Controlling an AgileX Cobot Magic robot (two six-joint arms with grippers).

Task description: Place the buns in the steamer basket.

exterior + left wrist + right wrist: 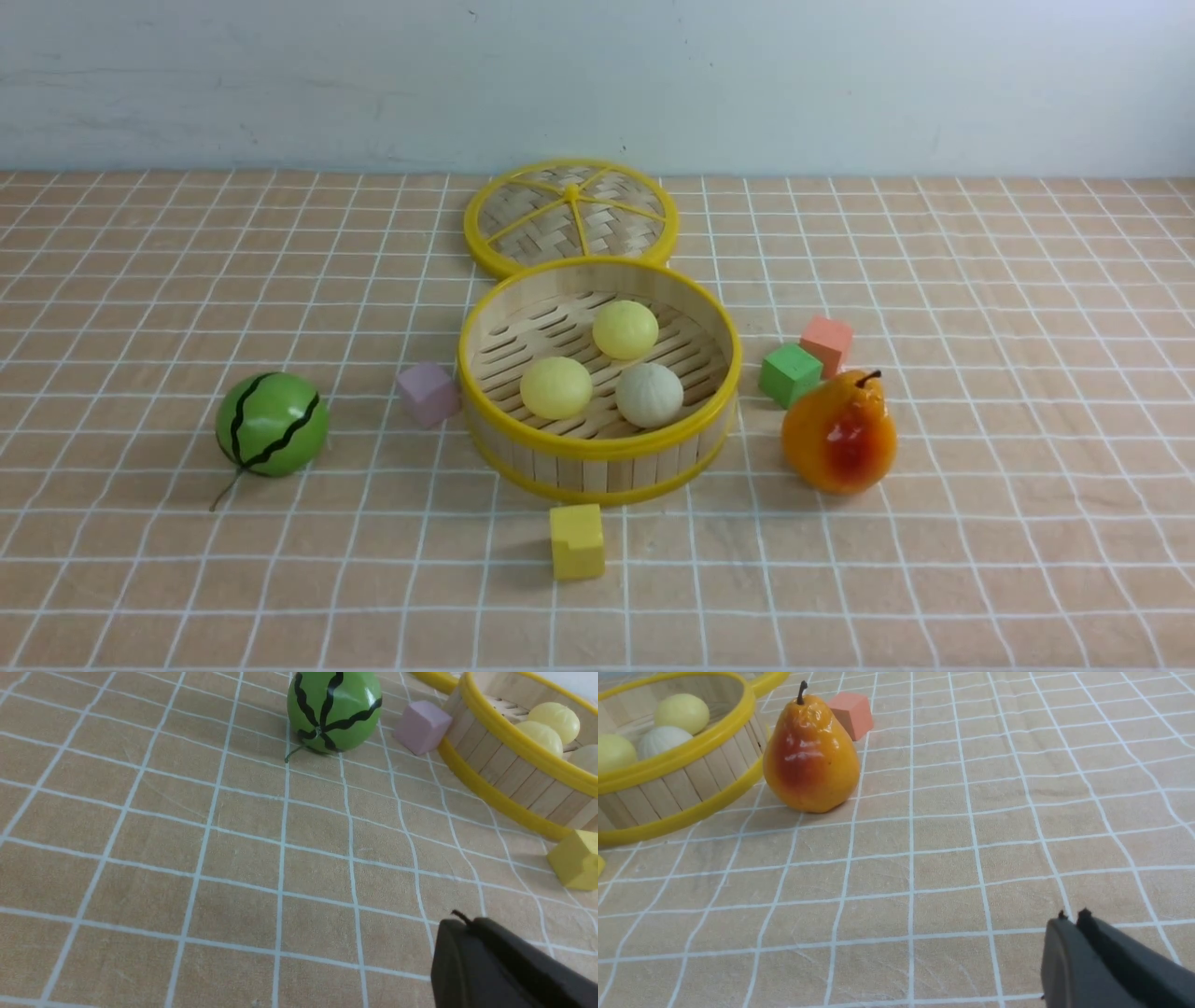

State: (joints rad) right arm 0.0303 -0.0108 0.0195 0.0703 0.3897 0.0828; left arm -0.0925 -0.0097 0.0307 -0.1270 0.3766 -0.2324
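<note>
Three buns [625, 329] sit in basket [600, 448], loading apparently done; L gripper [460, 919] clenched, R gripper [1073, 919] prob. closed, empty; next: keep arms clear of basket.

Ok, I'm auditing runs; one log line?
three smooth round buns: in round bamboo steamer basket | left gripper: shut, empty | right gripper: empty
</note>
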